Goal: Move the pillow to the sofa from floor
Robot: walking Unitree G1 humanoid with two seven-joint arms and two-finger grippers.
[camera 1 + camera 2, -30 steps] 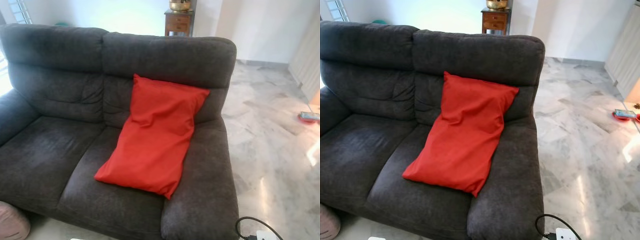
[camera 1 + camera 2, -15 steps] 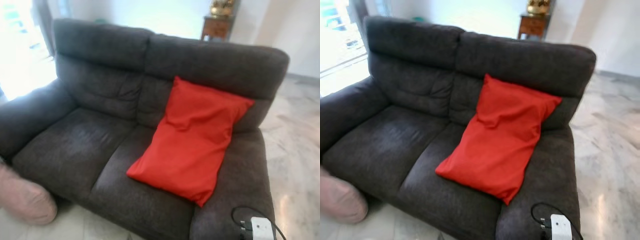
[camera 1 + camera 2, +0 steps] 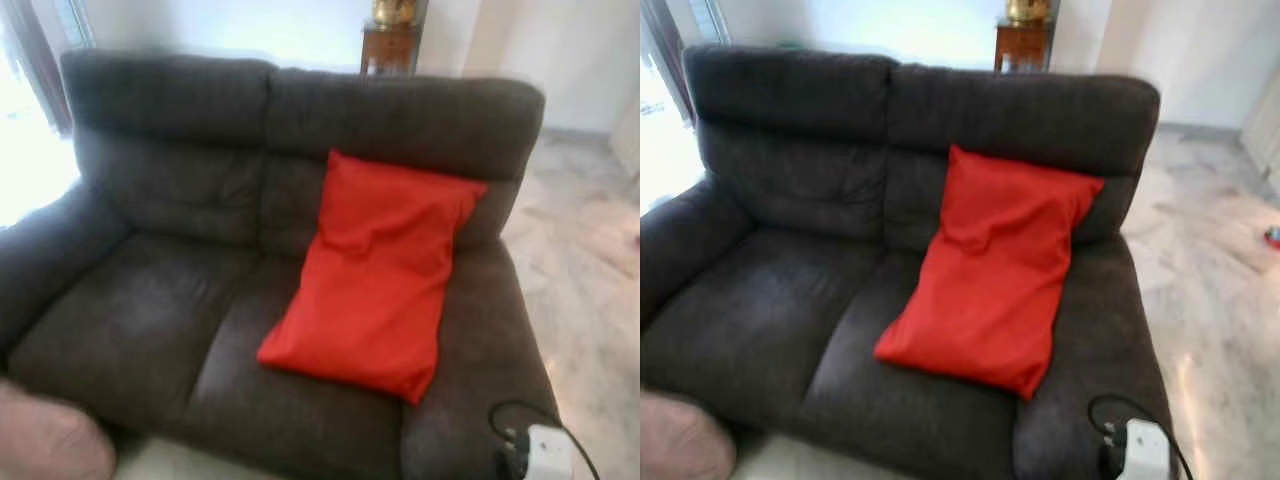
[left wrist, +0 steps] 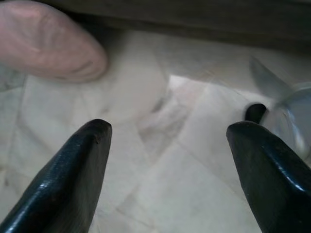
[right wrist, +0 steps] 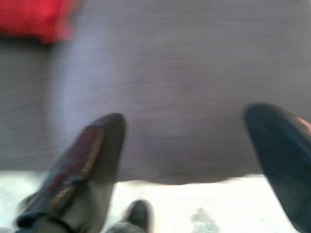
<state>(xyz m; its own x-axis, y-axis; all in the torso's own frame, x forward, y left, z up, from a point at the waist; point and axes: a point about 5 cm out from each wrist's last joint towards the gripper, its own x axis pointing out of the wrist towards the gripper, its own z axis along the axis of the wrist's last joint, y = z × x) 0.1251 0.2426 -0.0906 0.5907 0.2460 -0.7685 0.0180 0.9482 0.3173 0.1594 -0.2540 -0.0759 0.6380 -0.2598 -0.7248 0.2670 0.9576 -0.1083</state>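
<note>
On near-left floor, pink pillow [image 3: 45,442] stays in view as camera turns; both grippers open, empty; pickup pending.

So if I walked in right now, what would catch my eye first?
The bright red pillow, leaning against the backrest on the right-hand seat of the dark grey sofa. Next, a pink pillow on the pale floor at the sofa's front left corner, with the left gripper open above the floor nearby.
</note>
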